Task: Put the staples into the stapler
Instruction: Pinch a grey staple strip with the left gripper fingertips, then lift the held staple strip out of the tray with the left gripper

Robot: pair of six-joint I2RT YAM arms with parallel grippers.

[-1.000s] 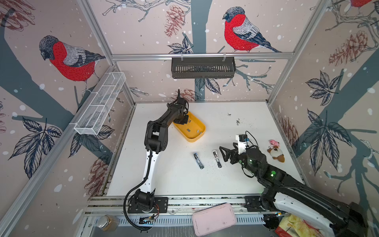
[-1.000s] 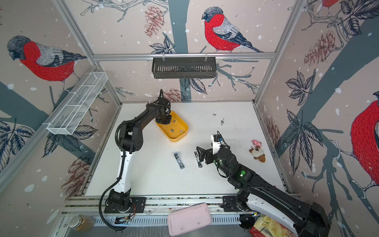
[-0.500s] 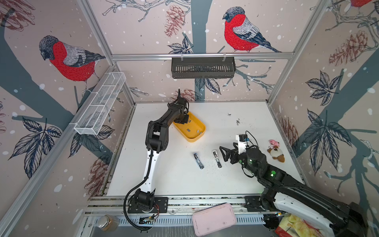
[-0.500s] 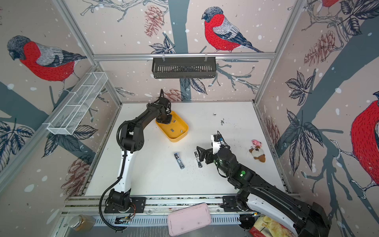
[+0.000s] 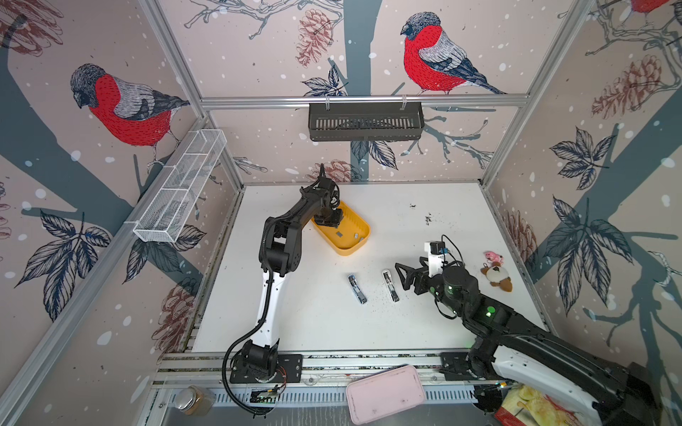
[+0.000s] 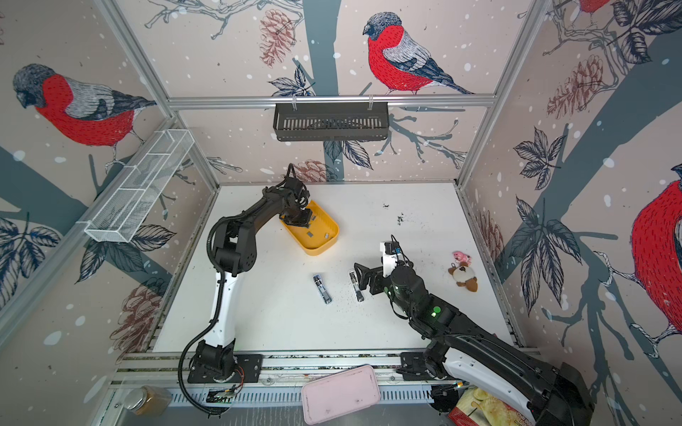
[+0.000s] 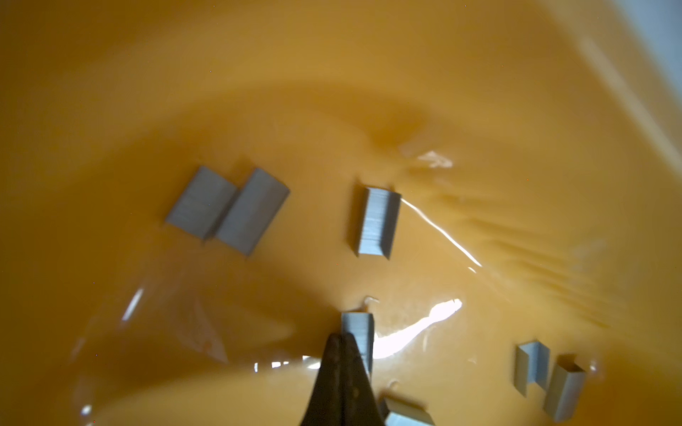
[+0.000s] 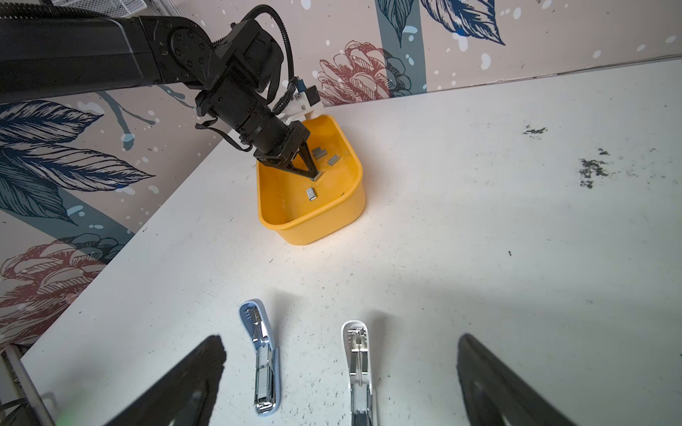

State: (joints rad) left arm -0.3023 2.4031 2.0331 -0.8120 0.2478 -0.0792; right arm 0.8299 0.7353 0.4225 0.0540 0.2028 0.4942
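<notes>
Wire basket [image 5: 177, 191]: hung on the left wall, above the white table [image 5: 313, 324].
Left gripper [image 5: 329, 221]: pointed down into the far end of the yellow tray [image 5: 347, 251], jaws pressed together, tips low at the tray floor.
Fingertips [image 7: 334, 354]: in the left wrist view they met in one point. One of the staples [image 7: 358, 328] lay right against that point. Whether it was pinched or only touched could not be told.
Yellow tray: sat on the table toward the back, left of centre and well apart from both staplers.
Staples: all lay on the tray floor, two of them side by side and touching, the others scattered singly or near the wall.
Blue stapler [image 5: 357, 288]: lay opened flat at mid-table, nearer the front than the tray.
White stapler [image 5: 390, 286]: lay opened flat just to the right of the blue one, roughly parallel to it and not touching it.
Right gripper [image 5: 401, 276]: hovered just right of the white stapler, jaws spread wide, holding nothing.
Plush toy [image 5: 496, 274]: lay on the table near the right wall.
</notes>
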